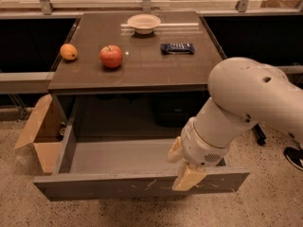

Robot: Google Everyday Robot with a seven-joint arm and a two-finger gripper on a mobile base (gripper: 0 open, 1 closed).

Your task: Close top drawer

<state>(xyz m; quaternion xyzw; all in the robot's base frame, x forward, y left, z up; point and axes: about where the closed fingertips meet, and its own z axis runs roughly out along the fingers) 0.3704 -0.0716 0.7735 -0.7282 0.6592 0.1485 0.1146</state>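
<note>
The top drawer (118, 186) is pulled far out from under the table, and its grey inside is empty. Its long dark grey-brown front panel has pale scratches near the middle. My gripper (182, 167) is at the right part of that front panel, at its top edge. It is open: one cream finger (189, 178) lies over the panel's front face and the other finger (174, 151) points into the drawer. It holds nothing. My large white arm (246, 103) reaches in from the right.
On the brown table top (142, 65) lie an orange (69, 52), a red apple (111, 56), a white bowl (144, 22) and a dark snack bar (177, 48). An open cardboard box (40, 136) stands on the floor to the left of the drawer.
</note>
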